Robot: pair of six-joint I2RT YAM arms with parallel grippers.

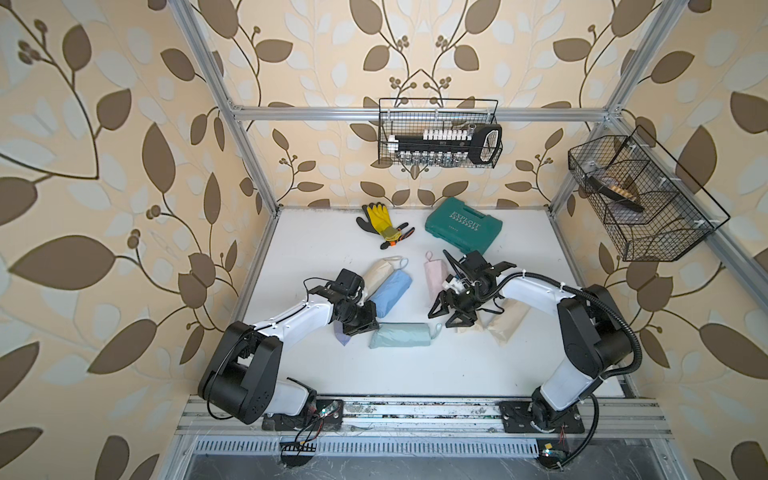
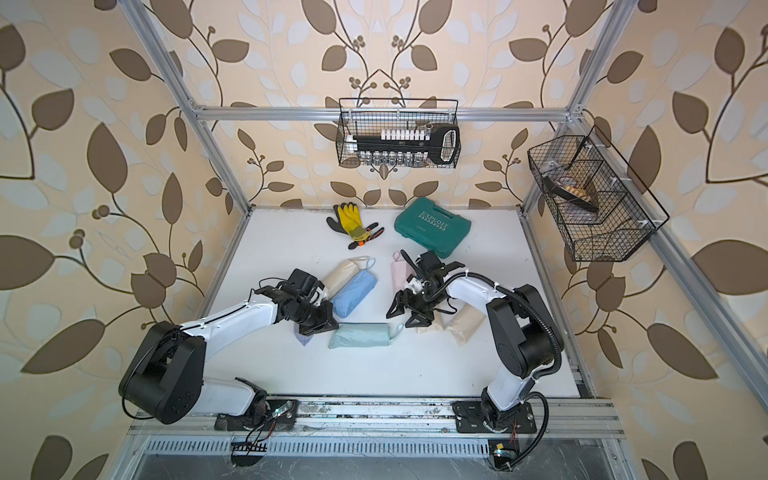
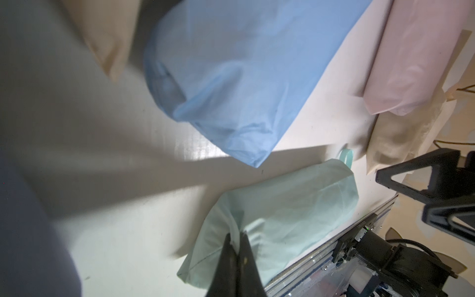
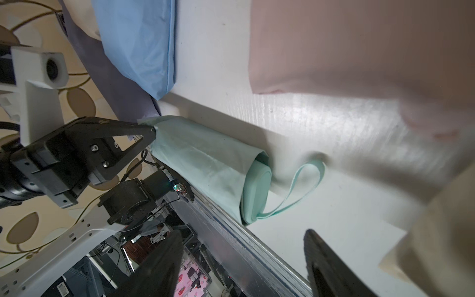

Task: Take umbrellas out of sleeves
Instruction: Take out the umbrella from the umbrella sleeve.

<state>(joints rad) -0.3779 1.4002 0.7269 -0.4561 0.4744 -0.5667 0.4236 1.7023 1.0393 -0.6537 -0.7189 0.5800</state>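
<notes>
A mint sleeve (image 1: 401,336) (image 2: 361,336) lies across the near middle of the table. The mint umbrella's handle (image 4: 257,195) and wrist loop (image 4: 305,185) stick out of its open end. My left gripper (image 1: 372,327) (image 3: 237,236) is shut on the fabric at the mint sleeve's (image 3: 282,213) closed end. In the left wrist view its fingertips (image 4: 153,129) pinch that same corner. My right gripper (image 1: 448,315) (image 2: 409,316) (image 4: 244,234) hangs open just above the table beside the handle end, holding nothing.
Blue (image 1: 390,289), beige (image 1: 376,274) and pink (image 1: 434,276) sleeves lie behind. A lilac one (image 1: 343,336) shows under the left gripper, and another beige one (image 1: 505,322) under the right arm. Yellow-black gloves (image 1: 384,224) and a green case (image 1: 463,226) sit at the back.
</notes>
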